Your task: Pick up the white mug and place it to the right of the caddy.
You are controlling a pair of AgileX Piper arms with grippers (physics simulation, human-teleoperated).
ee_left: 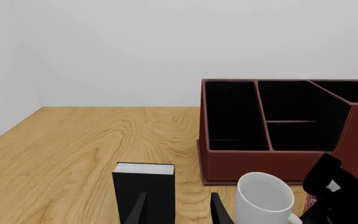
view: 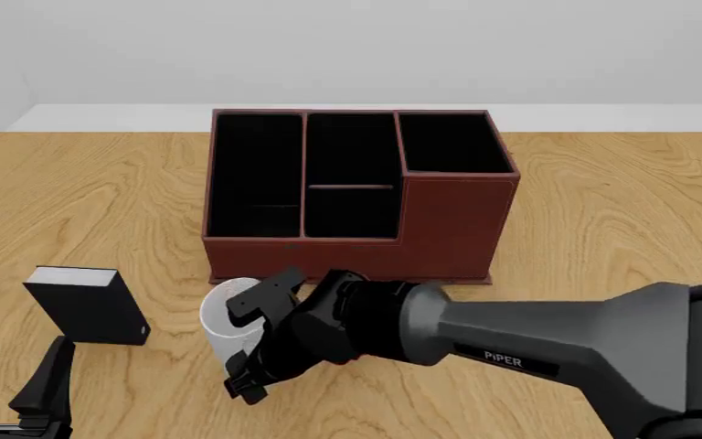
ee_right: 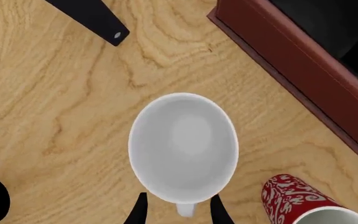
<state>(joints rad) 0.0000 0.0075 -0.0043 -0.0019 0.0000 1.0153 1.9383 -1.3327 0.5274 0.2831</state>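
The white mug (view: 219,317) stands upright on the table just in front of the caddy (view: 351,183), near its front left corner. My right gripper (view: 241,347) reaches in low from the right and is open. In the right wrist view its fingers straddle the handle of the white mug (ee_right: 184,147) with a gap on each side, and the right gripper (ee_right: 179,197) sits at the mug's rim. The caddy (ee_right: 303,60) lies just beyond. My left gripper (view: 15,384) rests open and empty at the front left. The left wrist view shows the white mug (ee_left: 263,198) before the caddy (ee_left: 278,126).
A small black box with a white top (view: 83,306) stands left of the mug, just ahead of my left gripper (ee_left: 177,212). A red mug with a white pattern (ee_right: 297,200) stands close beside the white mug; the right arm hides it in the front view.
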